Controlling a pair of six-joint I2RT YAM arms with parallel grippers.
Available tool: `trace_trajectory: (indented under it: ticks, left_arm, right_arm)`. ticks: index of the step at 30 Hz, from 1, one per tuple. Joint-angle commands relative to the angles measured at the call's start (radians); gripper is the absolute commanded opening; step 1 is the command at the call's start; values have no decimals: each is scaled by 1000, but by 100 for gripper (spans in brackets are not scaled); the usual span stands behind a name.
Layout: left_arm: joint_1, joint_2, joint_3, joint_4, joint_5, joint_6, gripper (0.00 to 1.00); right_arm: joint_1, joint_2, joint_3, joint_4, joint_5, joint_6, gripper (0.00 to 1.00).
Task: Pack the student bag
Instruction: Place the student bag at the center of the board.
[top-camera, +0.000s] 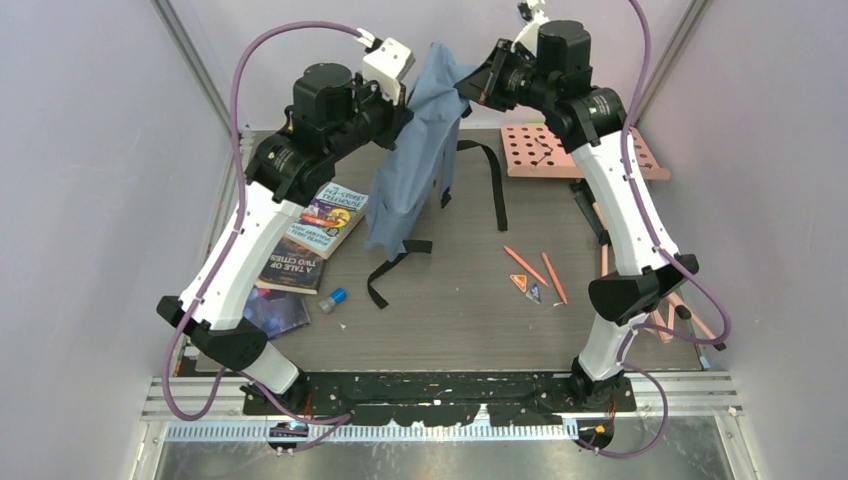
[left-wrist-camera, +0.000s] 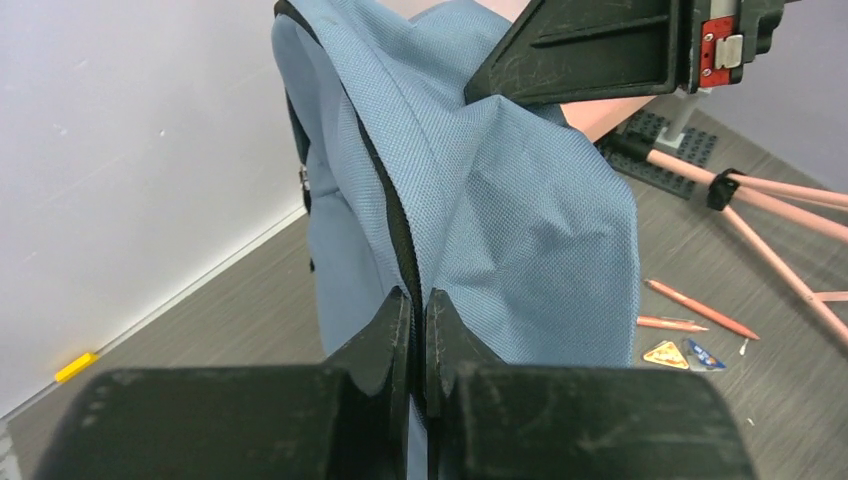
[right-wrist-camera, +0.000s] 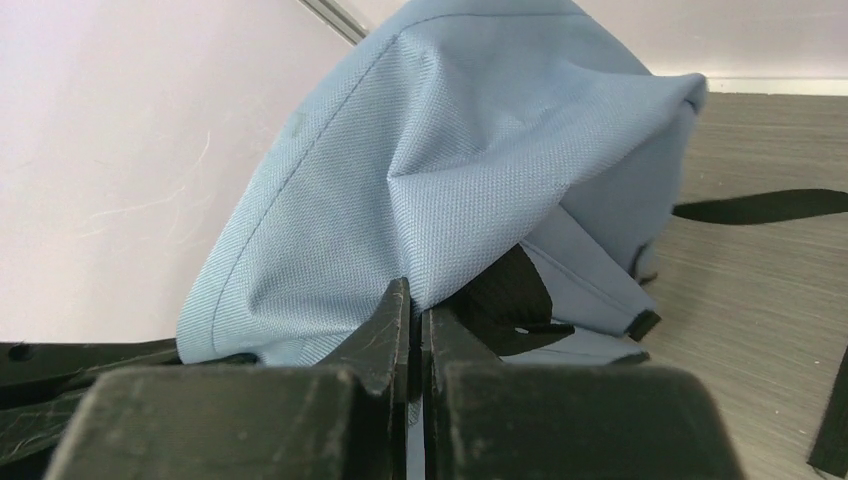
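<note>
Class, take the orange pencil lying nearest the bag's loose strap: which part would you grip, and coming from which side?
Mid-shaft of the orange pencil, from above, closing across its thin width. It lies flat and slanted on the table, so nothing gets under it from the side, and bare tabletop flanks its middle. Turning the wrist to its slant should help.

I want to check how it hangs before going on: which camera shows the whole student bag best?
Top external: the student bag shows whole, held up by the left gripper and right gripper, straps dangling above the table. Left wrist shows only upper fabric and a zipper line; right wrist only bunched fabric and a strap.
</note>
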Motion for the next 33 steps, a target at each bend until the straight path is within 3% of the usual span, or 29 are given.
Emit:
trace_trajectory:
  ticks: [1, 5, 9, 12, 17, 22, 28, 33]
  left_arm:
    - [-2, -52, -40, 95, -52, 21, 0]
    - [-3, -58, -181, 170, 56, -51, 0]
    - [-2, -110, -269, 192, 8, -10, 0]
    - [-2, -154, -231, 153, -12, 39, 0]
    - [-3, -152, -71, 22, -11, 93, 0]
    - [-2, -178, -24, -99, -2, 77, 0]
    - [-3, -226, -232, -44, 63, 13, 0]
    - [-14, -263, -447, 100, 137, -74, 0]
  right_arm:
    - [-5, 15, 39, 104, 64, 32, 1]
    - [7, 22, -79, 243, -50, 36, 1]
    - [43, -26, -162, 267, -82, -68, 1]
    - [64, -54, -182, 280, -106, -82, 1]
    - [143, -6, -30, 155, -122, -156, 1]
    - [194, -2, -88, 245, -178, -159, 1]
    - [199, -101, -356, 266, 53, -244, 1]
    - [198, -193, -616, 308, 196, -252, 5]
